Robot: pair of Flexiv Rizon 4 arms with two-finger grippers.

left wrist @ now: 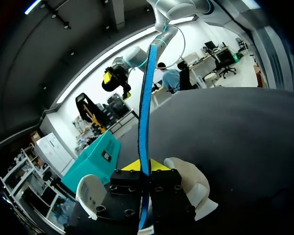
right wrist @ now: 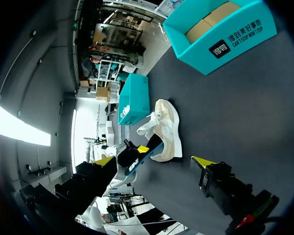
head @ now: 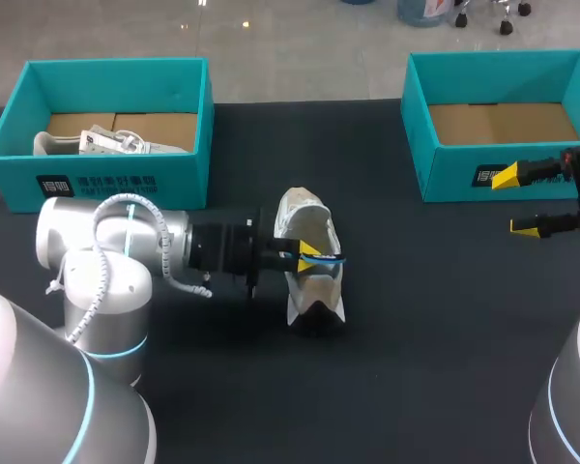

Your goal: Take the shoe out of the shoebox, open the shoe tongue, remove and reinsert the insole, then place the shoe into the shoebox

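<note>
Left tool is clamped on the blue insole, pinching it edge-on just over the shoe. The shoe lies on the desk, mid-way between the boxes. Looks like the insole step. Suggest a firm pinch and travel along the shoe's length, since nothing pins the shoe and it could drag. Right tool, fingers apart and empty, sits by the right shoebox; better used bracing the shoe.
</note>
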